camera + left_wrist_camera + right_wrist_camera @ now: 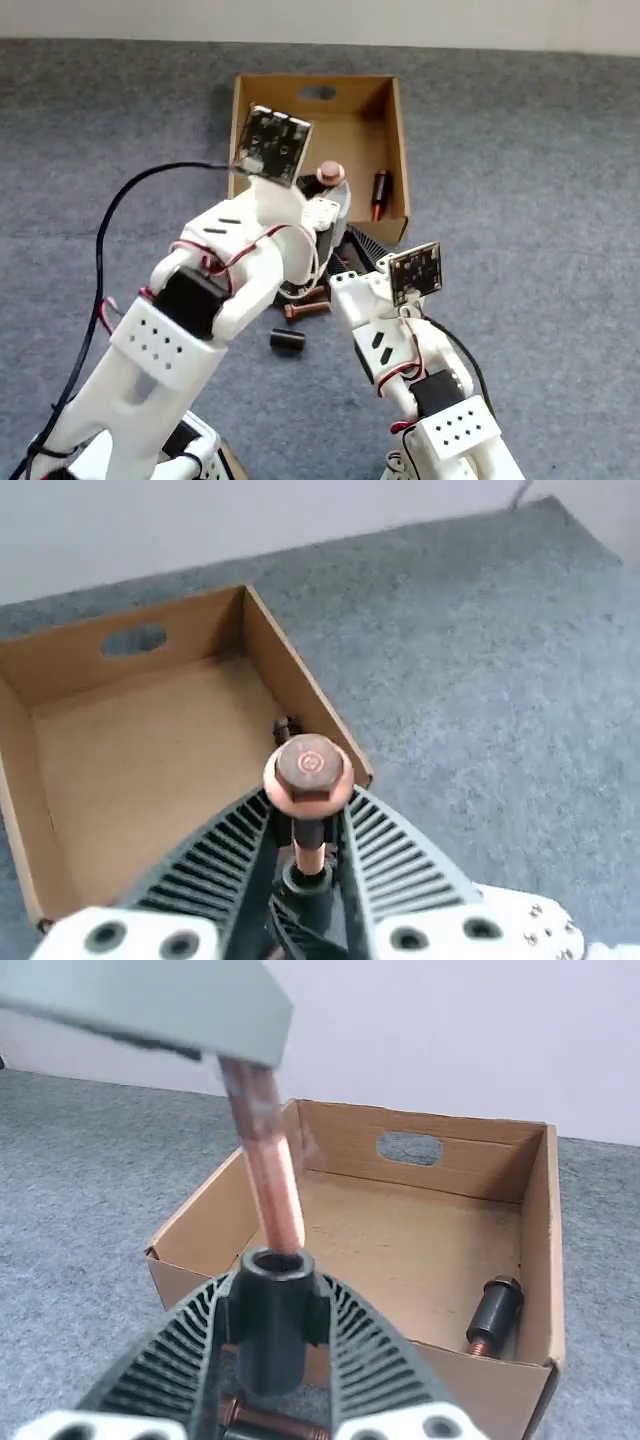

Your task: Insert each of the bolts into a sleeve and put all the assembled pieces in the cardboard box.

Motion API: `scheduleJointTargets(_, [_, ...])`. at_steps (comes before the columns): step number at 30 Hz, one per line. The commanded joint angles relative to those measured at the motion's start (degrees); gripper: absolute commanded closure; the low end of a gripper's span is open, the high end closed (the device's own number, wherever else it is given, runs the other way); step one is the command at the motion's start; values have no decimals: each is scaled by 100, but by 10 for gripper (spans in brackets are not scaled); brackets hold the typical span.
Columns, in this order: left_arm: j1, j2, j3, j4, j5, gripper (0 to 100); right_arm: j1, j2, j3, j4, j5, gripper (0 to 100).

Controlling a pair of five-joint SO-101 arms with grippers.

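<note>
My left gripper (pixel 308 815) is shut on a copper bolt (pixel 308 768), held upright with its hex head toward the camera. My right gripper (pixel 275 1300) is shut on a black sleeve (pixel 270 1325), and the bolt's shaft (pixel 268 1175) comes down into the sleeve's open top. In the high view both grippers meet just in front of the cardboard box (pixel 262 110), with the bolt head (pixel 330 173) above the box's near wall. An assembled bolt and sleeve (pixel 380 195) lies inside the box by its right wall, also seen as the assembled piece (pixel 493 1315).
On the grey carpet between the arms lie a loose copper bolt (pixel 306 308) and a loose black sleeve (pixel 287 340). Another bolt (pixel 270 1425) lies under my right gripper. A black cable (pixel 120 215) runs along the left arm.
</note>
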Motion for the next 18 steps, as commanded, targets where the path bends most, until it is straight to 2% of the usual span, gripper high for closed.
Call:
scheduleJointTargets(1, [145,48,-444,132,-70,993,92,-110,-268,-171,-62,993])
scheduleJointTargets(18, [92,268,-497,316,-79,993,92,-110,-277,-171,-62,993])
